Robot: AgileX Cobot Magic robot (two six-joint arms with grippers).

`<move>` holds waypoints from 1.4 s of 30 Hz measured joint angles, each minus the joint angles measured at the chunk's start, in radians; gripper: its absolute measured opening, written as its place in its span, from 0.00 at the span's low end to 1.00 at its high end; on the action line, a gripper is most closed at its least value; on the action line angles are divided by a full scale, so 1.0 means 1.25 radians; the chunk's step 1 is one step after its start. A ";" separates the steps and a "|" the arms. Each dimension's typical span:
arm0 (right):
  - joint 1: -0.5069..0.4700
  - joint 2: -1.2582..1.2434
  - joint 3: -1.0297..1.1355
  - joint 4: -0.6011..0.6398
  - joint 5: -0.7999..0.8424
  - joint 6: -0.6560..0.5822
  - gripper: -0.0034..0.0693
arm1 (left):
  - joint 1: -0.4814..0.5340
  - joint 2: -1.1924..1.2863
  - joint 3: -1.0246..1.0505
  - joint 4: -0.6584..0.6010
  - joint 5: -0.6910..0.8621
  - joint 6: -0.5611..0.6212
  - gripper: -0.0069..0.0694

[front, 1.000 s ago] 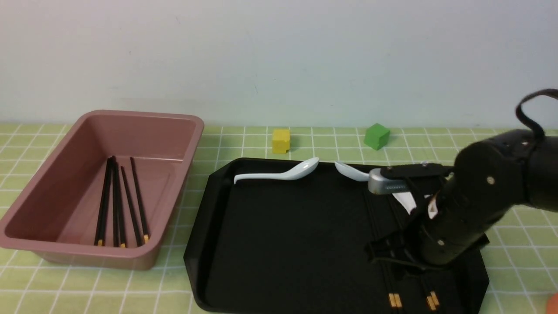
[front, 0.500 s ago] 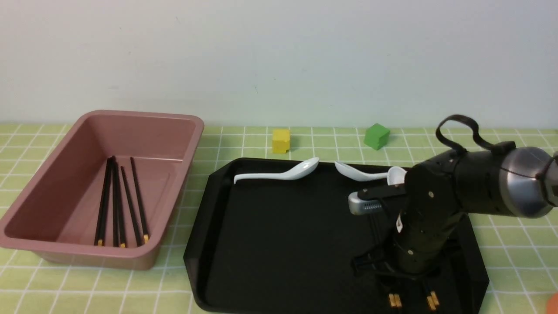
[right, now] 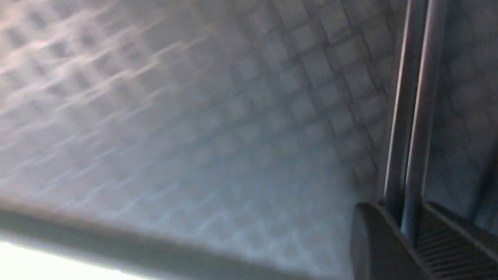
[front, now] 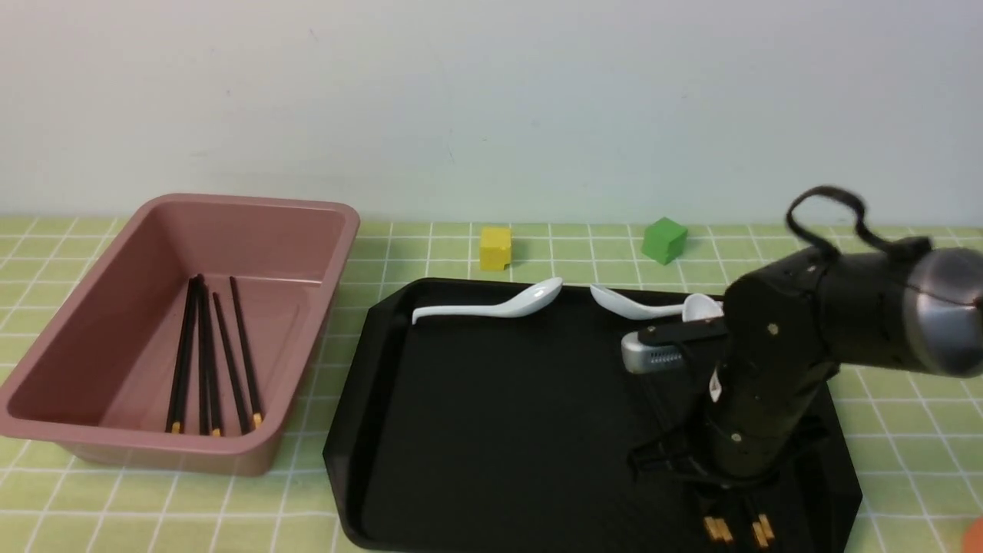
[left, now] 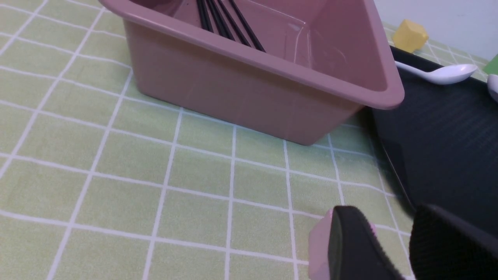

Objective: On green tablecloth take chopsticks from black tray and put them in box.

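The black tray (front: 499,415) lies on the green tablecloth (front: 430,253), with the pink box (front: 307,209) to its left. Several chopsticks (front: 203,353) lie in the box. My right gripper (front: 722,491) is down in the tray's front right part, mostly hidden under its own wrist. In the right wrist view it (right: 408,217) is shut on two chopsticks (right: 412,116) side by side. Their yellow ends (front: 718,528) show beside another pair (front: 762,530). My left gripper (left: 389,221) is open and empty over the cloth in front of the box (left: 253,89).
Two white spoons (front: 491,307) (front: 630,305) lie along the tray's far edge, a third partly behind my right arm. A yellow cube (front: 495,247) and a green cube (front: 663,239) stand behind the tray. A pale pink block (left: 319,249) shows partly behind my left finger.
My right arm lowered onto the chopsticks. The left pair's yellow ends have shifted a little to the right. The box and the spoons have not moved.
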 joint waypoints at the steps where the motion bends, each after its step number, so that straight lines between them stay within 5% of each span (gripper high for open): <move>1: 0.000 -0.027 0.001 0.002 0.007 0.000 0.24 | 0.000 0.000 0.000 0.000 0.000 0.000 0.40; 10: 0.000 -0.234 -0.040 0.119 0.011 -0.040 0.24 | 0.000 0.000 0.000 0.000 0.000 0.000 0.40; 17: 0.111 -0.141 -0.293 0.297 0.006 -0.179 0.24 | 0.000 0.000 0.000 0.000 0.000 0.000 0.40; 31: 0.300 0.348 -0.812 0.305 -0.144 -0.220 0.24 | 0.000 0.000 0.000 0.000 0.000 0.000 0.40; 42: 0.294 0.449 -0.915 0.244 -0.060 -0.228 0.37 | 0.000 0.000 0.000 0.000 0.000 0.000 0.40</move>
